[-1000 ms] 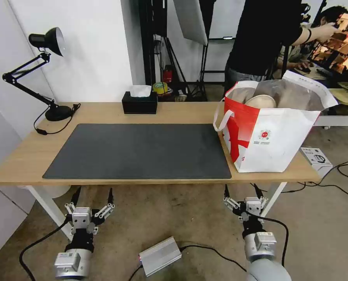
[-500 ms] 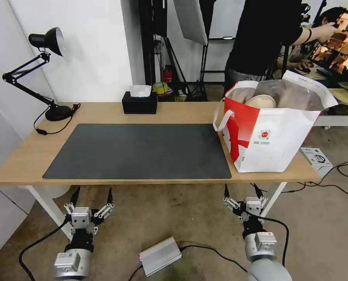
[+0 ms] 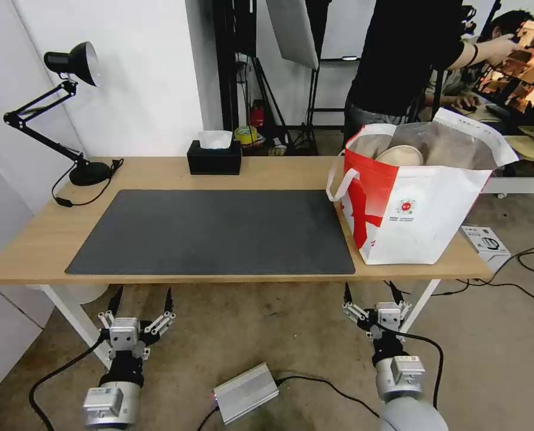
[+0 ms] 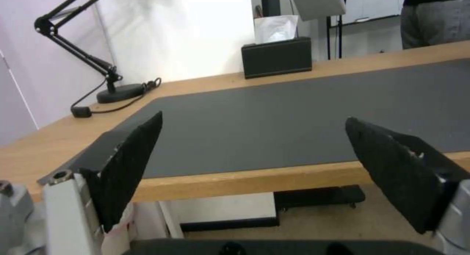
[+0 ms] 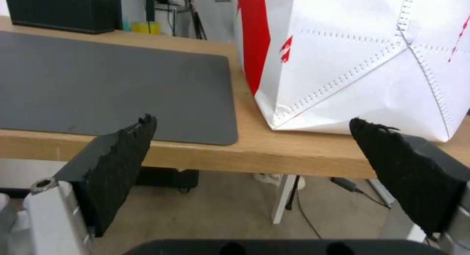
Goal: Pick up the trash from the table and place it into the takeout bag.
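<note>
The takeout bag [image 3: 410, 221] stands open on the right end of the table [image 3: 51, 239], white with red panels and a foil lining. Of the trash, the rim of a beige pulp bowl [image 3: 400, 155] shows inside the bag's mouth. The dark grey mat [image 3: 213, 230] lies bare. My left gripper [image 3: 144, 291] hangs open below the table's front edge on the left, and its wrist view looks across the mat [image 4: 303, 115] between its fingers. My right gripper [image 3: 369, 287] hangs open below the front edge, just under the bag [image 5: 352, 64].
A black tissue box [image 3: 214, 157] sits at the table's back edge. A black desk lamp [image 3: 69, 66] stands at the back left, its cord on the wood. On the floor lie a grey power box [image 3: 245, 392], cables, and a white carton [image 3: 485, 242] by the right leg.
</note>
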Available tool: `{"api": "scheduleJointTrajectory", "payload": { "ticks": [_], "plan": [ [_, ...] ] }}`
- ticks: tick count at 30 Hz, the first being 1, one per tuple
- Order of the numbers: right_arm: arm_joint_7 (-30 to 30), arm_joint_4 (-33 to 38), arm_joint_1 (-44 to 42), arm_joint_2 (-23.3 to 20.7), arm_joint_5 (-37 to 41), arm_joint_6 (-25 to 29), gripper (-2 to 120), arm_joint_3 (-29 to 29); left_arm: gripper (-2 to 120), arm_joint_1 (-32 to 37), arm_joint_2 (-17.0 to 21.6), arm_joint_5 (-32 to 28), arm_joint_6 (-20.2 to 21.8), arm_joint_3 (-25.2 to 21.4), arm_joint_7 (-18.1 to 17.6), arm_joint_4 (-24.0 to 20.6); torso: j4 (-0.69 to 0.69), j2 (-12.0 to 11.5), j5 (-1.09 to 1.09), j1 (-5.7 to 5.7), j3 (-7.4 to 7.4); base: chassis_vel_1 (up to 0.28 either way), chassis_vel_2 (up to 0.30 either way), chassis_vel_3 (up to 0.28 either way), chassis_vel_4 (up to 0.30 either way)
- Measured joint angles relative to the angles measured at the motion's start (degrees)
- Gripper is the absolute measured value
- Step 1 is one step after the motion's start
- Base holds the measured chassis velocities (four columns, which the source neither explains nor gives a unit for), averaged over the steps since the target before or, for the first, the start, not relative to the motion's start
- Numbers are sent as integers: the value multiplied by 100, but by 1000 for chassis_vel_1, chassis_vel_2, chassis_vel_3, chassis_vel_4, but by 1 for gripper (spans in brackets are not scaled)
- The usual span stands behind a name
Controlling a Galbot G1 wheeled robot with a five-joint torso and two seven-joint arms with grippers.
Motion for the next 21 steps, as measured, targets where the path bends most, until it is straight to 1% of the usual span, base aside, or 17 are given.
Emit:
{"api": "scheduleJointTrajectory", "payload": {
  "ticks": [21],
  "plan": [
    [1,0,0,0,0,0,100,-1,100,0,0,-1,3,0,2,0,0,0,0,0,0,0,0,0,0]
  ]
}}
